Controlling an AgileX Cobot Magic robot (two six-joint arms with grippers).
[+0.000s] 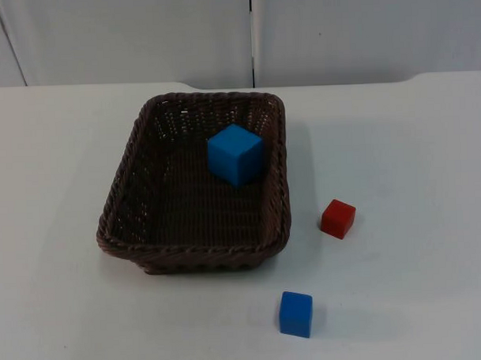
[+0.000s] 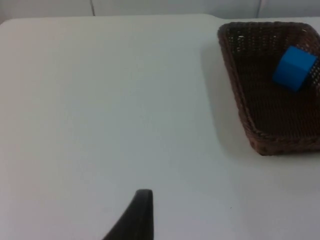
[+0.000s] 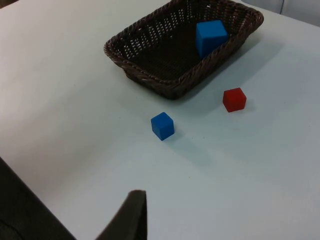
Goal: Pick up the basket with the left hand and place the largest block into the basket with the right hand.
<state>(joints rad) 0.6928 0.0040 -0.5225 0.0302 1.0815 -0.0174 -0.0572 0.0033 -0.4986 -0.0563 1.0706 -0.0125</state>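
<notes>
**Large blue block sits in the wicker basket; both arms held back**

Little of either gripper can be made out: the left wrist view gives a single black fingertip [image 2: 140,212] of the left gripper above bare table, well apart from the basket; the right wrist view gives one black fingertip [image 3: 131,215] of the right gripper, well back from the blocks; whether either claw is released or clenched cannot be told. The left wrist view cuts off the basket's right side.

The basket [image 1: 121,201] is a dark brown woven rectangle with sloping latticed walls and a braided rim, resting on the smooth white table [image 1: 403,301]; inside it, near the back right corner, stands the large blue block [image 1: 236,154], a matte cube turned slightly askew.

Outside, a small red block [image 1: 337,218] lies just beside the basket's right wall; a small blue block [image 1: 296,314] lies near its front right corner, apart from it; a grey partition wall [image 1: 141,37] closes the table's far edge.
</notes>
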